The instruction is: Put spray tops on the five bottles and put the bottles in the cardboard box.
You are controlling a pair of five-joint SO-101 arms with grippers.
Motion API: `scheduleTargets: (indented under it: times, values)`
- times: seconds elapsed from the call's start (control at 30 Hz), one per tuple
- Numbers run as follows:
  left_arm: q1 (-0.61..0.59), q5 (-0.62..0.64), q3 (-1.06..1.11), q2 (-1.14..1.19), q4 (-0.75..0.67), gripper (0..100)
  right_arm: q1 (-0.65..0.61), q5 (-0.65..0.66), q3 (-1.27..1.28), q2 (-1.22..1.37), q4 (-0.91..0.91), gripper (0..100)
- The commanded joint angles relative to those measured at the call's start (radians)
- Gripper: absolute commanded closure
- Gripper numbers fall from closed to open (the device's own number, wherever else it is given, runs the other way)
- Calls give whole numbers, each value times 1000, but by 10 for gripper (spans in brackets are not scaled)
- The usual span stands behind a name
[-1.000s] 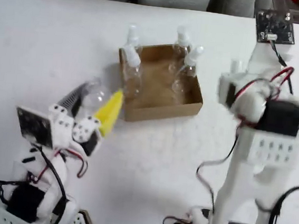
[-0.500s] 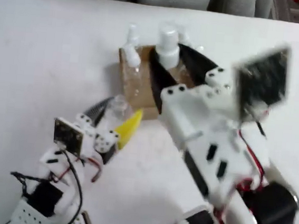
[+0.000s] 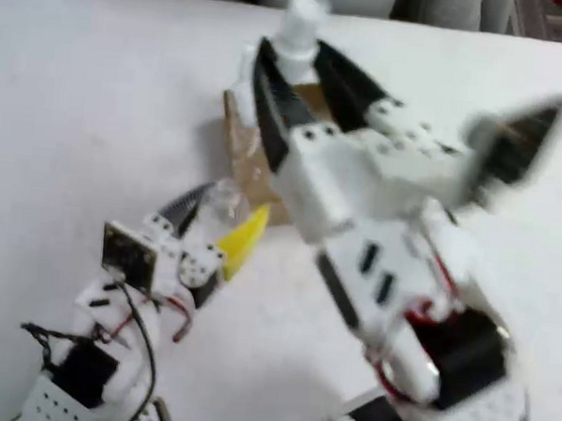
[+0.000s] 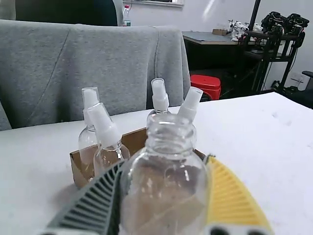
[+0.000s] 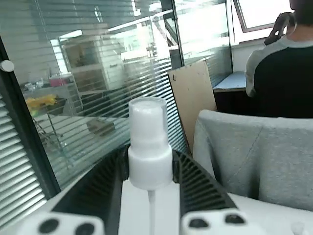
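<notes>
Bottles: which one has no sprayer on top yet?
The bottle held in the left gripper: its neck is open, while the four bottles in the cardboard box wear white spray tops.

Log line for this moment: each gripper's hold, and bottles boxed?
left gripper: shut on uncapped bottle, beside cardboard box | right gripper: shut on spray top, above box | in box: four capped bottles

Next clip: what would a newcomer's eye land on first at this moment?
The right gripper looms large in the high view, up over the cardboard box, clamping a white spray top. By the box's near side, the left gripper holds a clear open-necked bottle. Four capped bottles stand in the box behind it.
</notes>
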Motion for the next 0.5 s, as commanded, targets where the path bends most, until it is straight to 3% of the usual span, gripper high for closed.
scheduleTargets:
  times: [0.0, 0.23, 0.47]
  values:
    - [12, -6, -31, -19, -29, 980, -45, -8, 61, -47, -81, 982]
    - [12, -6, -29, -19, -29, 980, -79, -5, 187, -77, -142, 982]
    - [12, -6, -29, -19, -28, 980, -81, -8, 193, -77, -93, 983]
